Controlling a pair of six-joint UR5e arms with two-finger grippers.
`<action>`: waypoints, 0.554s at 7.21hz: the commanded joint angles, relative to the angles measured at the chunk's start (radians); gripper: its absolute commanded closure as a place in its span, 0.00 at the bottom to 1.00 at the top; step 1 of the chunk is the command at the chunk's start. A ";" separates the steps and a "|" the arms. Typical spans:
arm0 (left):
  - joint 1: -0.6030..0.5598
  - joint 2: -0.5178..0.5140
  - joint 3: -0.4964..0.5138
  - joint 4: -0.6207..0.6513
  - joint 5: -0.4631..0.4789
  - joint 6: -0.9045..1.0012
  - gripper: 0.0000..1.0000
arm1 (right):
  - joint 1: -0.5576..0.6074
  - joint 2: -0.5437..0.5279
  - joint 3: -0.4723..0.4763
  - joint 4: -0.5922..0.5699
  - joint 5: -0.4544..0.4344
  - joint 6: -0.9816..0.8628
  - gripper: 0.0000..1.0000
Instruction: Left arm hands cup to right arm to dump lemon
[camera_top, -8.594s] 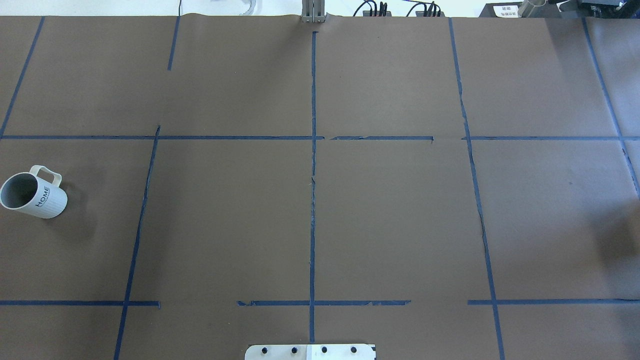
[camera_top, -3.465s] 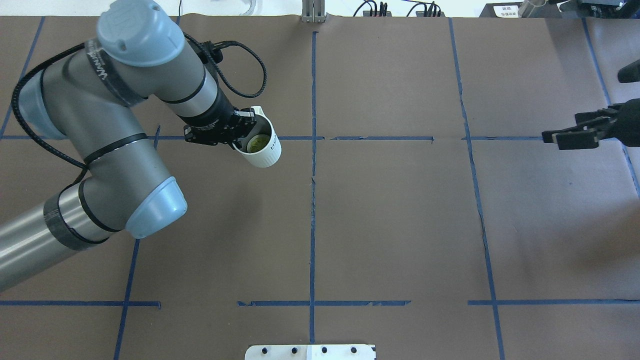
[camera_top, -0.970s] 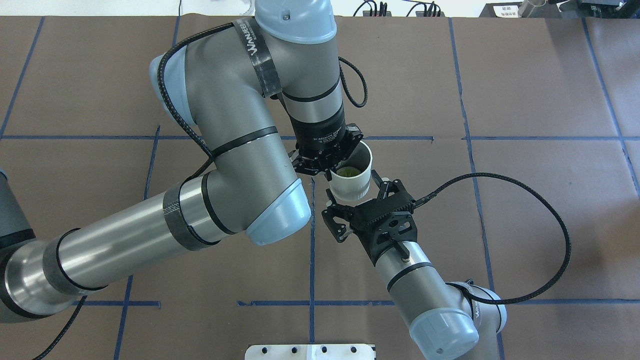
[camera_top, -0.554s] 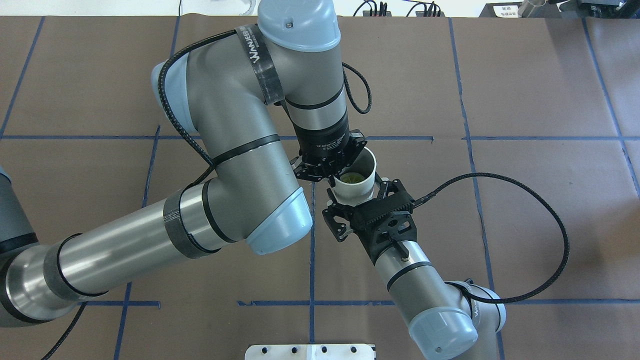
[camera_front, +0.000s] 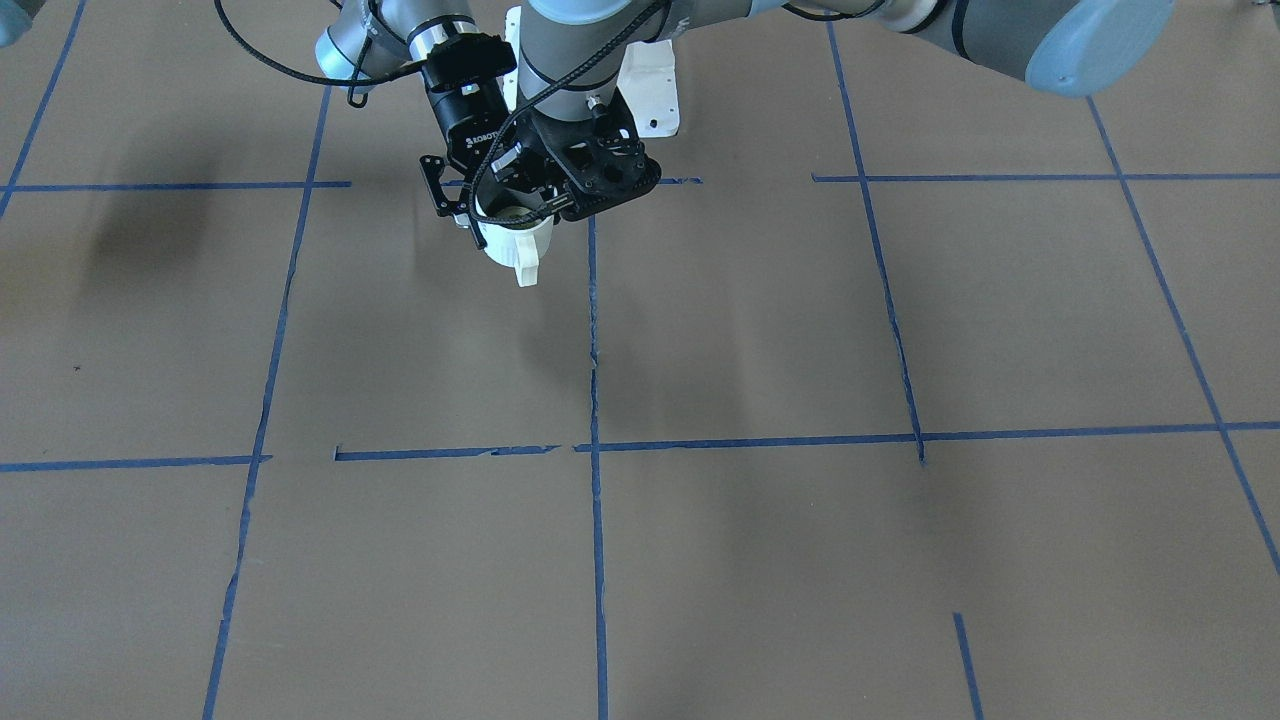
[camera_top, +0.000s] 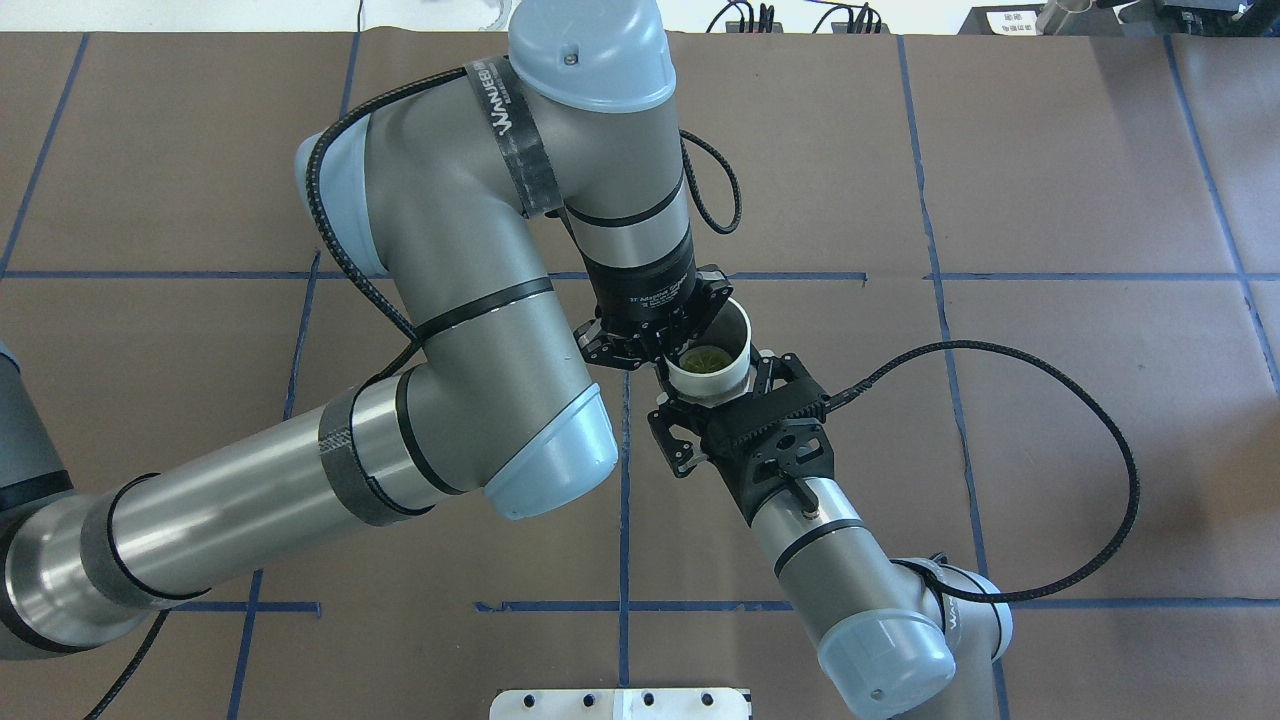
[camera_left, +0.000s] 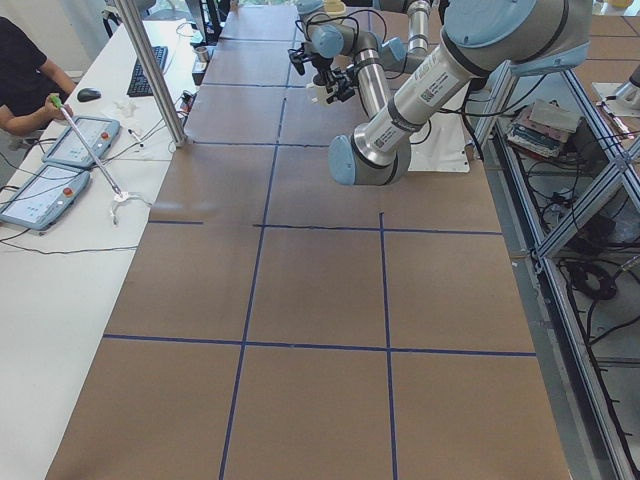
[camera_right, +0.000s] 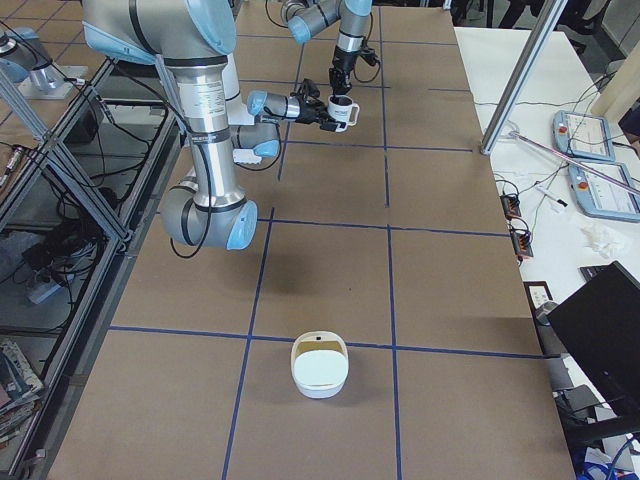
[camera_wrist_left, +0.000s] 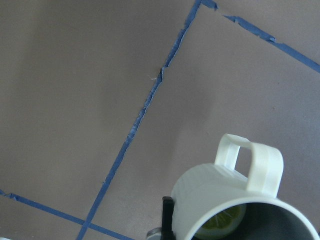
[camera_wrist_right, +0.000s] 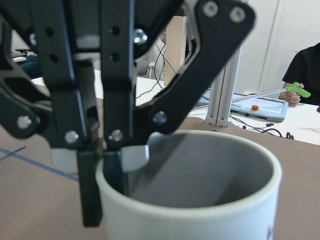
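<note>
The white cup (camera_top: 718, 386) hangs upright above the table's middle, with a lemon slice (camera_top: 705, 358) inside. It also shows in the front view (camera_front: 515, 245) and the left wrist view (camera_wrist_left: 220, 195), handle pointing away from the robot. My left gripper (camera_top: 666, 358) reaches down from above and is shut on the cup's rim, one finger inside and one outside, as the right wrist view (camera_wrist_right: 102, 160) shows. My right gripper (camera_top: 720, 388) comes in level from the robot's side, open, with its jaws on either side of the cup's body.
Brown paper with blue tape lines covers the table (camera_top: 1050, 450). A white mounting plate (camera_top: 620, 703) sits at the robot's edge. A white rounded container (camera_right: 320, 365) stands near the table's right end. An operators' bench with tablets (camera_left: 60, 160) and a metal post (camera_left: 150, 70) lie on the far side.
The left arm picked the cup up from the table's left and carried it to the middle. Over the last second the cup hardly moved while the right gripper's fingers closed in on it.
</note>
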 joint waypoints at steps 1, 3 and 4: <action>-0.002 0.017 -0.048 -0.002 0.008 0.000 0.00 | 0.001 -0.001 -0.003 -0.002 0.001 -0.003 0.73; -0.006 0.069 -0.166 -0.003 0.011 0.000 0.00 | -0.006 -0.001 -0.029 0.001 -0.001 0.005 0.73; -0.011 0.082 -0.206 -0.003 0.055 0.001 0.00 | -0.005 -0.015 -0.031 0.004 -0.022 0.009 0.74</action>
